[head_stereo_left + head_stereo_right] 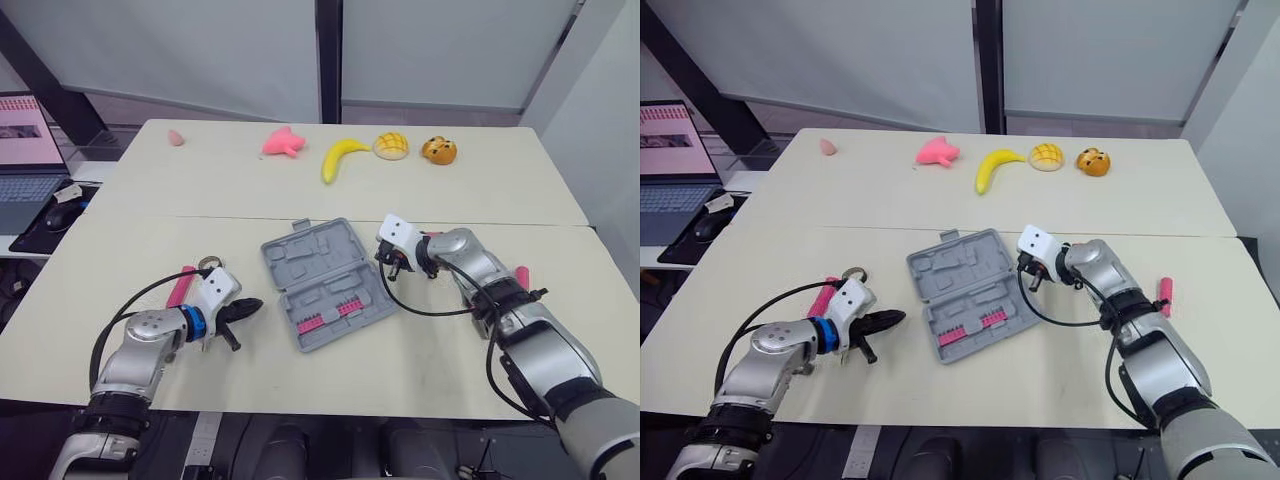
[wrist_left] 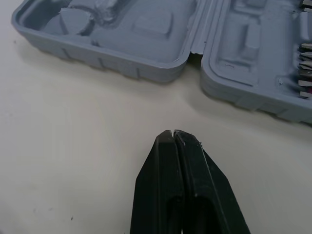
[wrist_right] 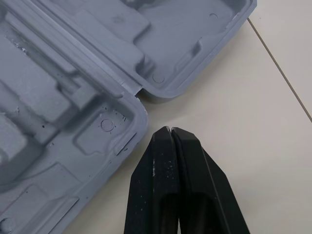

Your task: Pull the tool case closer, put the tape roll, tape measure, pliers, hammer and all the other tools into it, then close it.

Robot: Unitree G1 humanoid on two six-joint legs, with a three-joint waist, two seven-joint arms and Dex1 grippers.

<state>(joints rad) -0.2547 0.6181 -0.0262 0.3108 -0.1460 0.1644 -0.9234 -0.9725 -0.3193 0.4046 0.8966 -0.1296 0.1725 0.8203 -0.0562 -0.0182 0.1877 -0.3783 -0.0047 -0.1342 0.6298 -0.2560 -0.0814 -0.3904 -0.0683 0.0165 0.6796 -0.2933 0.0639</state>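
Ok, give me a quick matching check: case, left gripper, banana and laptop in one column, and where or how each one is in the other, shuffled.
1. case
2. left gripper
3. banana
4. laptop

A. lying on the far table
B. shut, just left of the case
C. open flat on the near table
D. off to the left, screen lit

Pairs: 1-C, 2-B, 3-A, 4-D
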